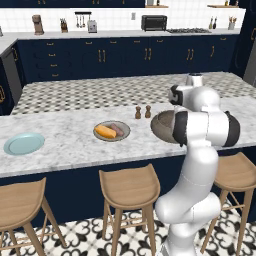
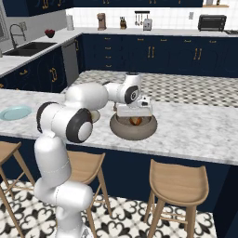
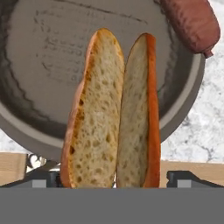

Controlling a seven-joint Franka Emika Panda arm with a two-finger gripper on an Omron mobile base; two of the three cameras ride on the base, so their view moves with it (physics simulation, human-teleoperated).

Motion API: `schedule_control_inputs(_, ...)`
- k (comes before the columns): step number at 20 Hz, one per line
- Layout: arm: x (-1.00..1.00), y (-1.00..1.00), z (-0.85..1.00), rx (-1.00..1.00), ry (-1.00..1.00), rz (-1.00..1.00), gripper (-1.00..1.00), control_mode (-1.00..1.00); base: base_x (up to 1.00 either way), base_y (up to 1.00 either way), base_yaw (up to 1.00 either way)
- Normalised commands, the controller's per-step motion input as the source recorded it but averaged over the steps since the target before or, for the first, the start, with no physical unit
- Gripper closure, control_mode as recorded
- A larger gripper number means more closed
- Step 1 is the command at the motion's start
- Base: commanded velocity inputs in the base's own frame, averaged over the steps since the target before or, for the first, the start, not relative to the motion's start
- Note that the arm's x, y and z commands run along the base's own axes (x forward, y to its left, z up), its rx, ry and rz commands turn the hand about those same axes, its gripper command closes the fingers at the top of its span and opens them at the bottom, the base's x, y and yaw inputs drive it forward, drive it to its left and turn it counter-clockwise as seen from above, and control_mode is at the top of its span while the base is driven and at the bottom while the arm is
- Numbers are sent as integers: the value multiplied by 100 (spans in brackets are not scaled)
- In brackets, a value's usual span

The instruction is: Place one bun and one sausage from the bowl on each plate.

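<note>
Hand view looks straight down on the split bun lying in the bowl, a sausage against the far wall; the claw is spread wide with a tip either side of the bun, gripping nothing. Right base view has the bowl by the bench's near edge. Left base view adds the tan plate mid-bench, bun and sausage on it, and the blue plate toward the left end.
</note>
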Motion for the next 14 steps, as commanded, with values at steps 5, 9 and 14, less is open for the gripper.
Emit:
schedule_control_inputs(5, 5, 0, -29, 0, -1, 1, -100, -100, 0, 0, 0)
schedule_control_inputs(9, 3, 0, -2, 0, 0, 4, -100, -100, 0, 0, 0)
schedule_control_inputs(14, 30, 0, 0, 0, -1, 8, -100, -100, 0, 0, 0)
